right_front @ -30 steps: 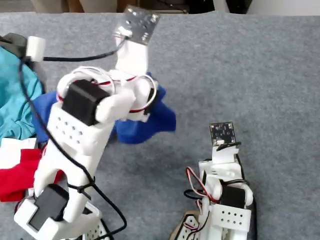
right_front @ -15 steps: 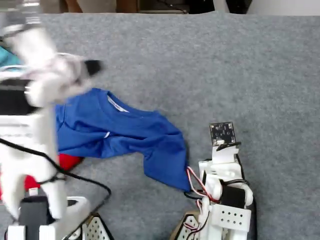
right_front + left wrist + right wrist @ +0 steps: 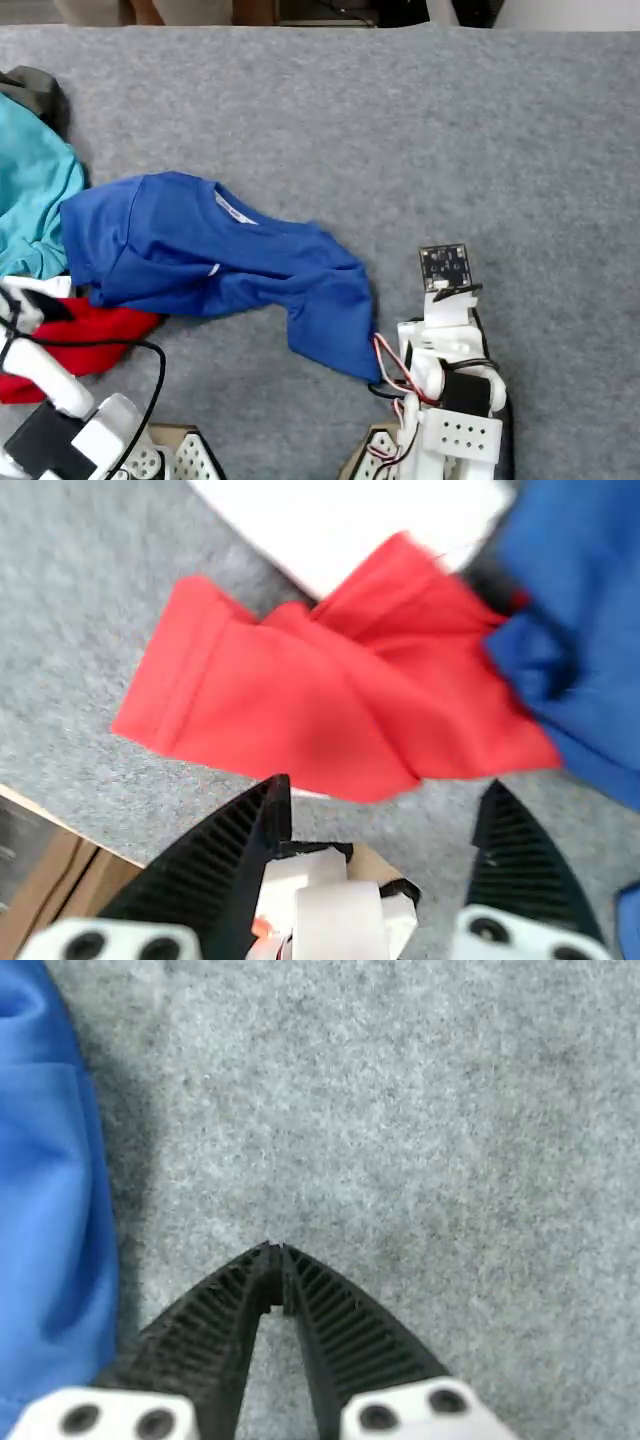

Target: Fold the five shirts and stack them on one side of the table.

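Left gripper (image 3: pixel 388 785): spread wide, with nothing between the ribbed black fingers. I see it hanging over the edge of the red shirt (image 3: pixel 330 700).
Right gripper (image 3: pixel 275 1252): tips pressed together and holding nothing, over bare table, with the blue shirt's hem (image 3: pixel 45 1180) just beside it.
Change, left arm (image 3: pixel 60 410): half a second ago it stood tall over the table's 9 o'clock side. Now it is pulled back to the 7 o'clock corner.
Change, blue shirt (image 3: pixel 220 255): a second ago it was bunched under that arm. It lies spread as it did half a second ago, now with its far sleeve uncovered.
Change, right arm (image 3: pixel 445 385): unmoved at 5 o'clock.
Blue shirt, shape: soft knit, collar up, rumpled. One corner trails toward 5 o'clock and ends just beside the right arm.
Red shirt (image 3: pixel 70 345): limp folds, partly under the blue one at its 7 o'clock.
Teal shirt (image 3: pixel 30 200): crumpled heap at 9 o'clock.
Table (image 3: pixel 450 130): grey, felt-like nap.
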